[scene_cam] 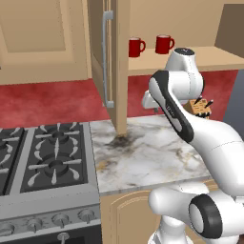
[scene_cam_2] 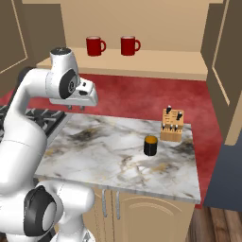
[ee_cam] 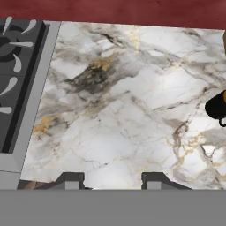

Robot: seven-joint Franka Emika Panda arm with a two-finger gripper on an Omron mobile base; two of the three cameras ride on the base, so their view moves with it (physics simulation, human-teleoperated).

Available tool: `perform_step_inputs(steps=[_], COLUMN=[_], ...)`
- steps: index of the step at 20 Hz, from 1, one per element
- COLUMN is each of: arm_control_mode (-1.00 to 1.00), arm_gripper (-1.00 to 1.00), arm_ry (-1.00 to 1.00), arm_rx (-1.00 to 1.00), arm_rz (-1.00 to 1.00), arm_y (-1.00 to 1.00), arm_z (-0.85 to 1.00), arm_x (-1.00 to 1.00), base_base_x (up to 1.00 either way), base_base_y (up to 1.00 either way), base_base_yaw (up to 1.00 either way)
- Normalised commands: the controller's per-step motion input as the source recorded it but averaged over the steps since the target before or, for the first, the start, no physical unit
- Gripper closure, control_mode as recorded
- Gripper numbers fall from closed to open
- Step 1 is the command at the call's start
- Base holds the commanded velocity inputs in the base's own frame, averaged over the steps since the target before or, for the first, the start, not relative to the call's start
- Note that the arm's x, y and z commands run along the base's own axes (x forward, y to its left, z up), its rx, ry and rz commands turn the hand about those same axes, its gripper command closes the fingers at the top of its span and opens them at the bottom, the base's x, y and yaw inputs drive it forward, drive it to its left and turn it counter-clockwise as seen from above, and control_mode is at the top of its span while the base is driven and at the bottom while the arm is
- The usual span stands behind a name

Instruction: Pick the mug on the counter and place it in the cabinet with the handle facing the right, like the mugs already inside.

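Up front in the left base view, the arm rises from the lower right and bends over the marble desk (scene_cam: 143, 152), its bulk covering the right part of the slab. The open cabinet (scene_cam: 190, 59) holds two red mugs (scene_cam: 150, 46) on its shelf, handles to the right. Its tall door (scene_cam: 116, 66) with the silver bar (scene_cam: 107, 57) stands swung out over the desk's left rear corner. A knife block (scene_cam: 200, 107) peeks out behind the arm's elbow, and the black gas stove (scene_cam: 45, 157) lies left of the desk.

Seen from the right base view, the black mug (scene_cam_2: 151, 145) stands upright on the desk toward its right rear, just beside the knife block; its handle cannot be made out. The pincer (scene_cam_2: 75, 107) hangs above the desk's left rear, well apart from the mug, with bare marble between them.

Looking down through the hand view, the two fingertips (ee_cam: 70, 180) stand apart over bare marble with nothing between them, so the pincer is released. The mug shows at the right edge, the stove's edge at the left.
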Motion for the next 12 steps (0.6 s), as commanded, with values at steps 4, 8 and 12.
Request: perform_step_inputs(steps=[4,8,12], arm_control_mode=[-1.00,-1.00,-1.00], arm_gripper=[-1.00,-1.00,-1.00], arm_ry=[0.00,0.07,0.14], arm_rx=[0.01,0.02,0.00], arm_rz=[-0.02,-0.08,-0.12], arm_y=[-0.07,-0.27,-0.36], arm_z=[-0.01,-0.22,-0.44], arm_x=[-0.08,-0.17,-0.13], base_base_x=[0.00,0.00,0.00], base_base_y=[0.00,0.00,0.00], base_base_yaw=[0.00,0.00,0.00])
